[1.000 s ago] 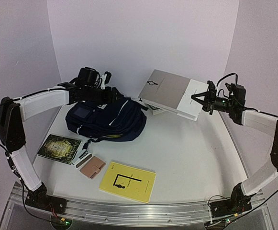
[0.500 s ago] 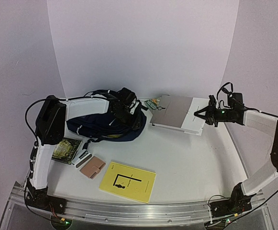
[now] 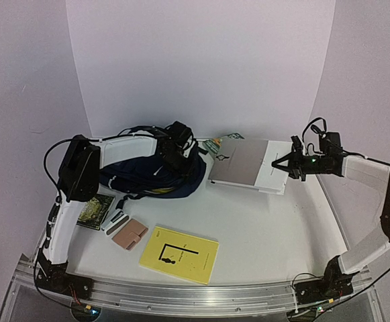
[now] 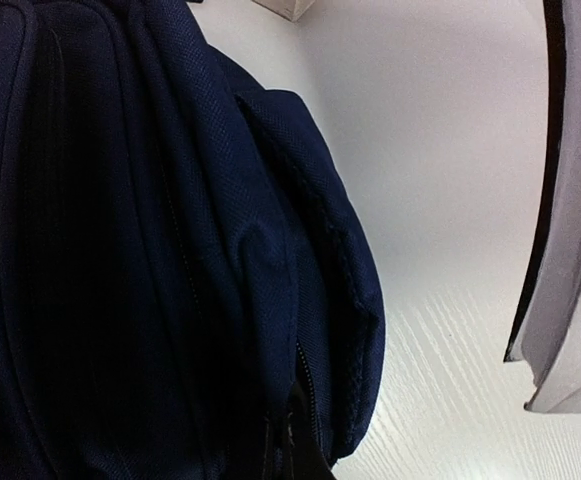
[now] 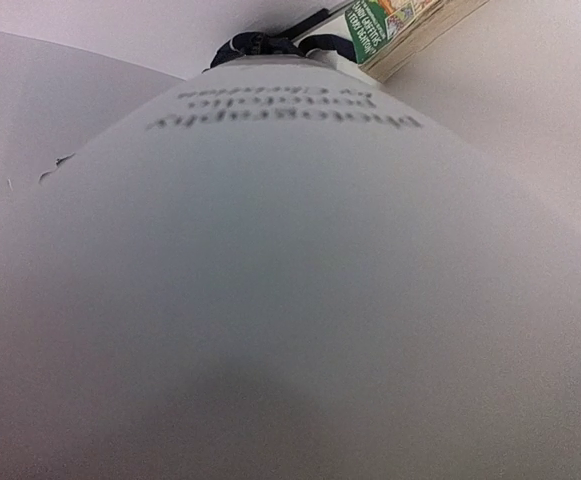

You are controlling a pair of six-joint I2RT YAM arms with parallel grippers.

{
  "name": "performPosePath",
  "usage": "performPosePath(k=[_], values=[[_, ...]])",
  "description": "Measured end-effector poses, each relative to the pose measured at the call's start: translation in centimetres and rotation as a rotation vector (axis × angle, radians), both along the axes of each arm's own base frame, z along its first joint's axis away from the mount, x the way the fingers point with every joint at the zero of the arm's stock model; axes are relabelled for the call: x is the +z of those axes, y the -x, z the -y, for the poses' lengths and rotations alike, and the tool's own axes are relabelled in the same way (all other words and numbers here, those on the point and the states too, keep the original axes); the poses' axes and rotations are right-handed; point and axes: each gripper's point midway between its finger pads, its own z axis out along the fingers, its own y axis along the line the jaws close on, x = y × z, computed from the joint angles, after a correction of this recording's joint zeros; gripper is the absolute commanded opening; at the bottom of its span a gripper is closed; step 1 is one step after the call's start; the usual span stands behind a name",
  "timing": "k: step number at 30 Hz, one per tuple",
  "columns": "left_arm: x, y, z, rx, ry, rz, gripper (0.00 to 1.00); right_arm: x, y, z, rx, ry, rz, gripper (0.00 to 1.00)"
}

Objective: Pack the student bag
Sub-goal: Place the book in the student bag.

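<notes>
The student bag (image 3: 141,176), dark navy with white piping, lies at the back left of the table and fills the left side of the left wrist view (image 4: 120,250). My left gripper (image 3: 181,155) sits on its upper right edge; its fingers are hidden, and the fabric folds and a zipper run in to where they close. My right gripper (image 3: 290,165) is shut on the right edge of a large grey-and-white book (image 3: 238,163), held almost flat just right of the bag. That book's cover (image 5: 290,250) blocks the right wrist view.
A green-spined book (image 3: 225,139) lies behind the held book. In front of the bag are a dark ornate book (image 3: 94,209), a small white-and-grey item (image 3: 116,220), a pink wallet (image 3: 129,234) and a yellow book (image 3: 179,253). A curved white backdrop encloses the table.
My left arm swung across the bag to its right side and the gripper shut there. My right gripper lowered the grey-and-white book from a raised tilt to nearly flat.
</notes>
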Motion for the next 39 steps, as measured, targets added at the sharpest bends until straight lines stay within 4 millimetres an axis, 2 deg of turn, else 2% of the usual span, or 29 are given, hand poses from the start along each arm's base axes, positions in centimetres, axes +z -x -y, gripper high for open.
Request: performPosePath(k=[2, 5, 9, 13, 16, 23, 29, 33, 35, 37, 39], values=[[0.6, 0.1, 0.0, -0.002, 0.009, 0.004, 0.0, 0.1, 0.3, -0.2, 0.015, -0.013, -0.006, 0.0], [3.2, 0.6, -0.3, -0.007, 0.036, 0.02, 0.0, 0.3, 0.6, -0.5, 0.035, -0.034, -0.011, 0.0], [8.4, 1.1, -0.7, -0.01, 0.092, 0.079, 0.0, 0.4, 0.6, -1.3, 0.054, -0.068, -0.028, 0.0], [13.8, 1.9, -1.4, -0.012, 0.151, 0.145, 0.0, 0.7, -0.3, -2.9, 0.065, -0.123, -0.039, 0.0], [16.1, 2.5, -1.6, -0.022, 0.184, 0.166, 0.0, 0.0, -0.9, -5.3, 0.091, -0.165, -0.075, 0.0], [16.5, 3.4, -1.0, -0.065, 0.22, 0.143, 0.0, -2.8, -2.3, -12.0, 0.151, -0.228, -0.194, 0.0], [16.8, 4.5, -1.0, -0.104, 0.248, 0.116, 0.0, -3.8, -5.6, -16.8, 0.127, -0.313, -0.228, 0.0], [17.3, 4.9, -1.0, -0.125, 0.262, 0.117, 0.0, -5.5, -7.3, -20.9, 0.12, -0.344, -0.262, 0.01], [17.3, 5.0, -0.9, -0.133, 0.265, 0.114, 0.0, -6.4, -8.0, -23.0, 0.115, -0.352, -0.276, 0.08], [17.3, 5.1, -0.8, -0.14, 0.268, 0.109, 0.0, -7.0, -8.1, -24.4, 0.116, -0.353, -0.289, 0.27], [17.1, 5.3, -0.8, -0.146, 0.271, 0.101, 0.0, -7.4, -8.6, -26.1, 0.111, -0.355, -0.287, 0.41]])
